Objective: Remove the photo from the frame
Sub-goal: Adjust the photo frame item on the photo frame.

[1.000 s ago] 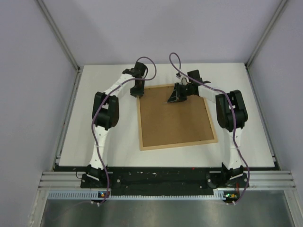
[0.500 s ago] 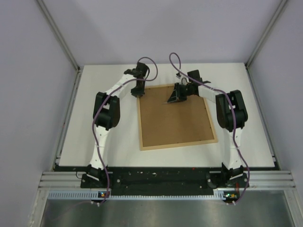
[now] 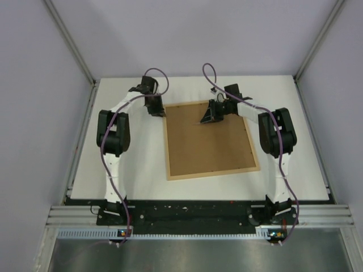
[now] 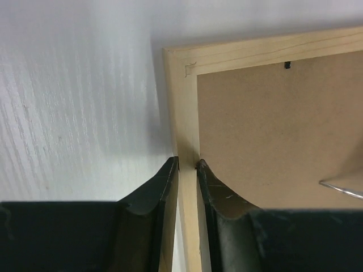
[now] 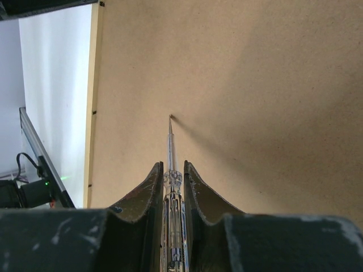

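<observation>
Left gripper (image 4: 187, 165) first: its two black, scuffed, curved jaws sit one on each side of the frame (image 4: 184, 113), pinched onto the pale, smooth wooden rail just short of the frame's far-left corner. One jaw is outside on the white side, the other inside over the brown panel, and both tips touch the wood.

Over to the right gripper (image 5: 172, 164). The jaws are almost together, clamped on a pointed tool (image 5: 170, 139). It is a thin metal shaft with a glossy, clear-looking handle squeezed between the pads. The needle tip rests on the backing board (image 5: 238, 90), a flat, matte, finely speckled brown sheet like pressed fibreboard.

Pulling back, the frame is a large rectangle with a narrow light-wood border. It lies flat, back side up, around the middle of the table (image 4: 74, 102), a little nearer the far edge than the near one. The board fills it from rail to rail. A small black tab (image 4: 287, 65) sits at the board's far edge against the rail. The photo cannot be seen from any view. The table is white with a faint streaked grain.
</observation>
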